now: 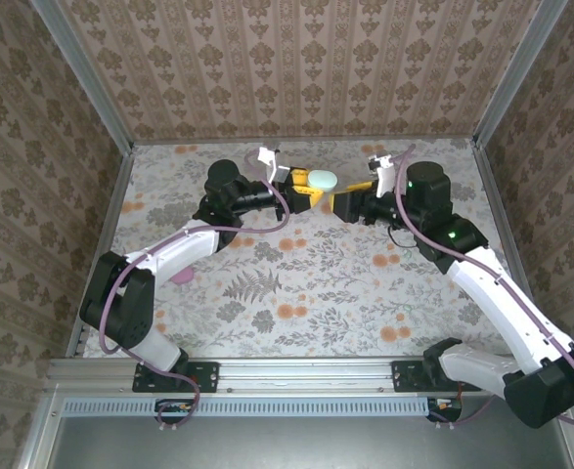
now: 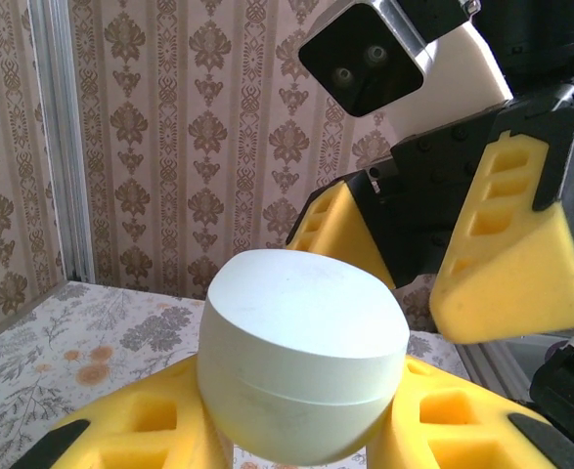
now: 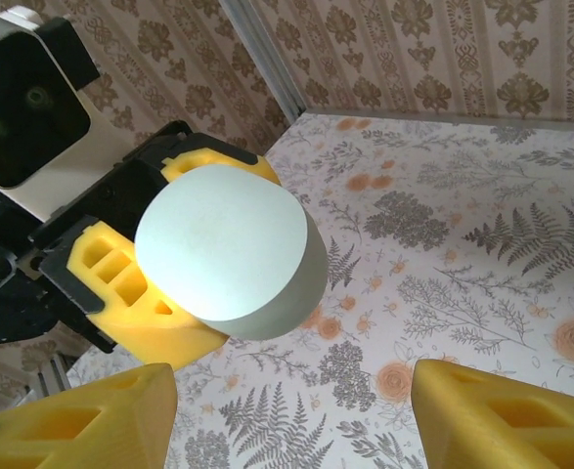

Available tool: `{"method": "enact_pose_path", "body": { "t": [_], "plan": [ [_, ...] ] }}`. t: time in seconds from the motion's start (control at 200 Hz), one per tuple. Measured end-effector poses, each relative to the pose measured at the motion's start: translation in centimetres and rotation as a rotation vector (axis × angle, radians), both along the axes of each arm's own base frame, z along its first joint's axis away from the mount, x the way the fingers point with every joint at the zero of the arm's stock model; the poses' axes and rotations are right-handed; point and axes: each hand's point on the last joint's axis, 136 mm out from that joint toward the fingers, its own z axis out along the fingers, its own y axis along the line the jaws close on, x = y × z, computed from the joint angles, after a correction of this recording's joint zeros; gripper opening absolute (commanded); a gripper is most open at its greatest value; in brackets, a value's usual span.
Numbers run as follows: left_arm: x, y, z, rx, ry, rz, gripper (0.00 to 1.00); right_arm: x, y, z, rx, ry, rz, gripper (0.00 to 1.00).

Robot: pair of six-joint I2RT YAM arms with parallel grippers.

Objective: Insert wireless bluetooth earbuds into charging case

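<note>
Pinching the charging case (image 2: 301, 352) with the left pincer (image 1: 311, 188), one yellow finger (image 2: 130, 430) against each side, raised off the bench (image 1: 316, 293). Directly opposite and close, tip to tip, the right pincer (image 1: 350, 200), spread wide with nothing between its fingers (image 3: 502, 415) and not touching the case. Just beyond the case from the left pincer, blocking the way ahead: those right fingers, their black mount and the white-housed wrist camera (image 2: 365, 54) above. Well behind the left pincer, beside its arm, a small pink object (image 1: 181, 278) lying on the bench, too small to identify. Round, puck-like case, pale and matte, flat on the face turned toward the right pincer, curved underneath, with a thin seam running round its middle. Blocky, wedge-shaped fingers of yellow foam-like material, with rectangular pockets moulded in. Bench covered in a pale print of ferns, grey blossoms and orange flowers; behind both pincers, walls in tan damask wallpaper (image 1: 296, 68) edged by grey metal posts (image 1: 81, 68).
</note>
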Motion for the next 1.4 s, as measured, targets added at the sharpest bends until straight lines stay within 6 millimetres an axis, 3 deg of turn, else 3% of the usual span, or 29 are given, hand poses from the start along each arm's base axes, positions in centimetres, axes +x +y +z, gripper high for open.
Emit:
{"method": "enact_pose_path", "body": {
  "t": [0.32, 0.995, 1.4],
  "plan": [
    [-0.3, -0.1, 0.0, 0.001, -0.001, -0.014, 0.30, 1.2, -0.6, -0.7, -0.024, 0.009, -0.064, 0.67],
    [-0.4, 0.0, 0.3, -0.004, -0.007, -0.008, 0.29, 1.2, -1.1, -0.4, 0.113, 0.140, -0.082, 0.68],
    [-0.1, 0.0, 0.3, -0.003, -0.010, 0.005, 0.29, 1.2, -0.4, -0.3, 0.160, 0.182, -0.027, 0.69]
  ]
}}
